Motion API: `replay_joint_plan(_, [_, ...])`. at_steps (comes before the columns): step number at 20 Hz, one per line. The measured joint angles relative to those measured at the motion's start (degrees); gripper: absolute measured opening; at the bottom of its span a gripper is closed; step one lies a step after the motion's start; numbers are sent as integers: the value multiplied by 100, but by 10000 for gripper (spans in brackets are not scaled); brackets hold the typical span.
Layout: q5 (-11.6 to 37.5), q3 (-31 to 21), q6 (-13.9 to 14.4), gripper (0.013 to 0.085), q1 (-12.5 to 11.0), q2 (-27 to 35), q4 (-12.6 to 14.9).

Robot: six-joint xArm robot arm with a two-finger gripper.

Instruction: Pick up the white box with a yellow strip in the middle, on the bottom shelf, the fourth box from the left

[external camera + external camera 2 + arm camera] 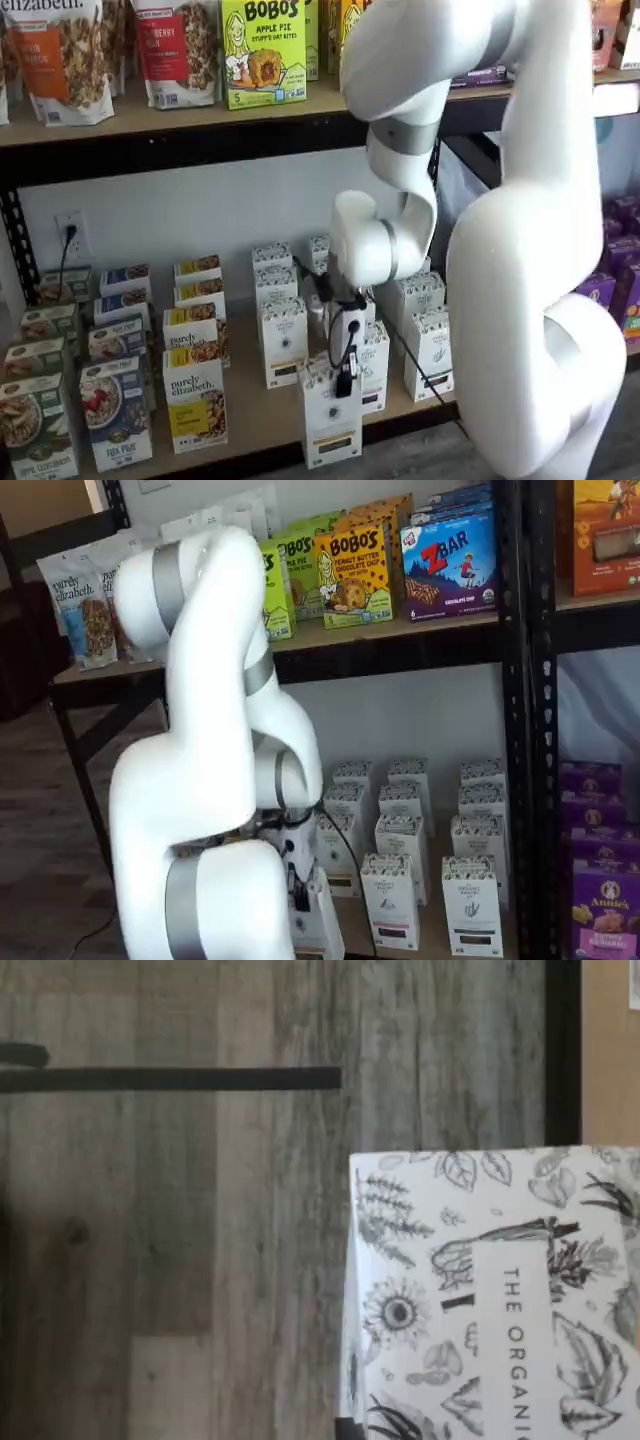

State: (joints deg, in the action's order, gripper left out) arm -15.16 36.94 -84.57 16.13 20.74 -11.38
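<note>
The white box (331, 418) hangs just in front of the bottom shelf (262, 425), out of its row and over the shelf's front edge. My gripper (345, 378) comes down from the white arm, its black fingers shut on the box's top. In a shelf view the box (320, 920) shows low down beside the arm, with the gripper (297, 888) above it. The wrist view shows the box's leaf-and-flower patterned top (490, 1300) close up, above grey wooden floor (170, 1260). The strip on the front is yellowish tan.
Other white cartons (283, 340) (472, 905) stand in rows on the bottom shelf, with granola boxes (195, 395) to their left. The upper shelf holds Bobo's boxes (262, 50). A black rack upright (520, 710) and purple boxes (600, 900) are at the right.
</note>
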Motion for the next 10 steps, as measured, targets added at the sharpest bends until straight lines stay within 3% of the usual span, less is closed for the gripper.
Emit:
replay_joint_plan(4, [-447,-416,328,450,29,-878,282])
replay_joint_plan(7, [-855,-604,438,450,56,-1493,340])
replay_joint_plan(10, [-1474,-736,254,450,82,-2248,40])
